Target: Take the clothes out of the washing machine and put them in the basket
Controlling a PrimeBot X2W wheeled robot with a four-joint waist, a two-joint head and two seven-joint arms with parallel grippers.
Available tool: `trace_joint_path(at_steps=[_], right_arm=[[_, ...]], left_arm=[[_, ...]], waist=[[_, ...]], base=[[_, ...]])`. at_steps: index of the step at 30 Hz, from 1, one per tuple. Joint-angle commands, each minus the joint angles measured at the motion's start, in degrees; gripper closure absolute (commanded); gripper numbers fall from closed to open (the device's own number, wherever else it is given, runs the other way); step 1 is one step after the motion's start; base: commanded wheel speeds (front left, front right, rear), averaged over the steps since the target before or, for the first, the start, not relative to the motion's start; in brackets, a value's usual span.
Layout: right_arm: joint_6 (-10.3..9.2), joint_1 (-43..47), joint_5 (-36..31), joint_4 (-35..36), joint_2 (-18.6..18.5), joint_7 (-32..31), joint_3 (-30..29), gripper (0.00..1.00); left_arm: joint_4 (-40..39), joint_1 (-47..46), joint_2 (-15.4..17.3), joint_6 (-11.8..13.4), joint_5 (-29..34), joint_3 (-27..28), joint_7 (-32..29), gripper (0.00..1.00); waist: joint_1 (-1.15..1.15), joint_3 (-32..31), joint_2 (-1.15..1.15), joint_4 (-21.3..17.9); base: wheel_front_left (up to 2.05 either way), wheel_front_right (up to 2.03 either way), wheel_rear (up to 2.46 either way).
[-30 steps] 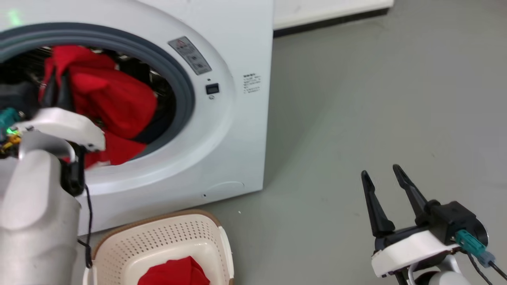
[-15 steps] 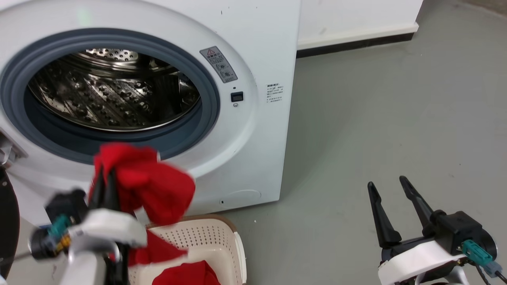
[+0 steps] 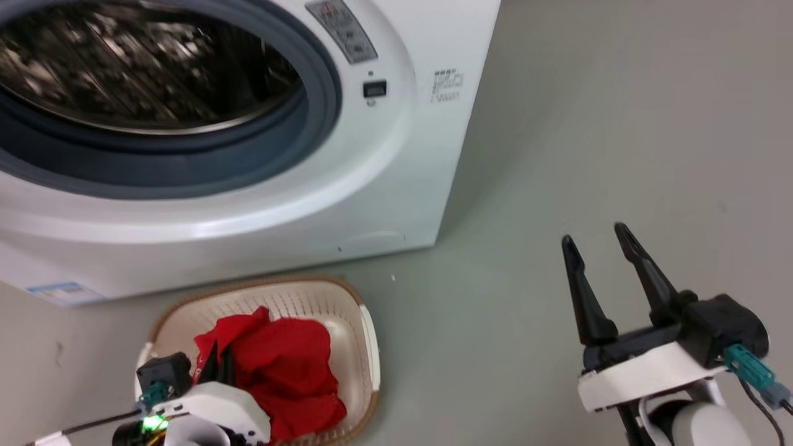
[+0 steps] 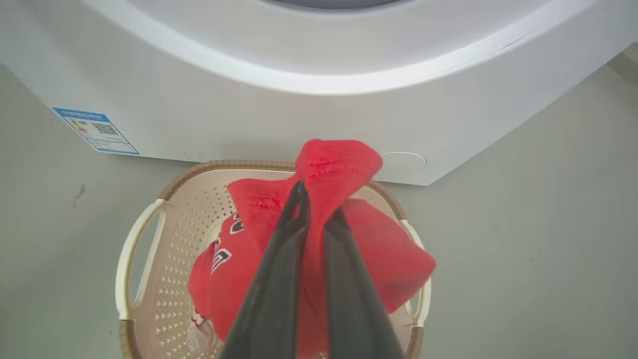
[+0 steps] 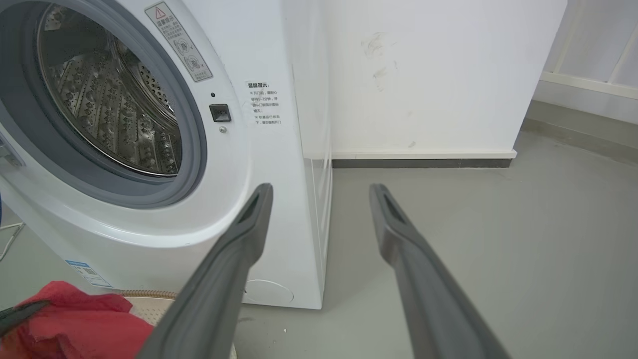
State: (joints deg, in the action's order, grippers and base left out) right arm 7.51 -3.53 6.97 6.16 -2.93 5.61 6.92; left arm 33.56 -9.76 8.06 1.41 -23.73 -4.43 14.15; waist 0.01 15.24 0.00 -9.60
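Over the basket point(image 3: 297, 300), the left end effector point(image 4: 319, 202) pinches clothes point(image 3: 285, 359); at four o'clock, the right end effector point(image 3: 595, 235) stands apart.

smooth grey floor point(image 3: 588, 124), plain white wall point(image 5: 423, 75) with faint scuff marks point(image 5: 380, 55), dark skirting strip point(image 5: 423, 163) along its base, pale panelled wall point(image 5: 588, 55) set back beyond its corner, even soft light
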Motion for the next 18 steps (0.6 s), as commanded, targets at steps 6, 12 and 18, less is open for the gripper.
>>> trace_joint_path(at_steps=[6, 12, 18], right_arm=[[-0.04, -4.6, 1.3, -1.0, 0.1, 2.3, 2.3, 0.0], [-0.04, -8.3, 3.0, -2.5, 0.1, 4.2, 4.6, 0.0], [-0.05, -11.1, 4.0, -3.9, 0.1, 5.7, 6.9, 0.0]], left_arm=[[8.8, -8.3, 1.2, -1.6, 1.3, 0.2, 0.9, 1.0], [15.6, -15.6, 2.8, -2.2, 2.4, 0.8, 1.1, 1.0], [20.6, -18.8, 4.1, -1.3, 2.5, 2.9, 1.0, 1.0]], waist=[[-0.01, 11.9, 0.0, -4.2], [-0.01, 19.6, 0.0, -7.8], [-0.01, 25.1, 0.0, -10.8]], base=[[0.0, 0.0, 0.0], [0.0, 0.0, 0.0], [0.0, 0.0, 0.0]])
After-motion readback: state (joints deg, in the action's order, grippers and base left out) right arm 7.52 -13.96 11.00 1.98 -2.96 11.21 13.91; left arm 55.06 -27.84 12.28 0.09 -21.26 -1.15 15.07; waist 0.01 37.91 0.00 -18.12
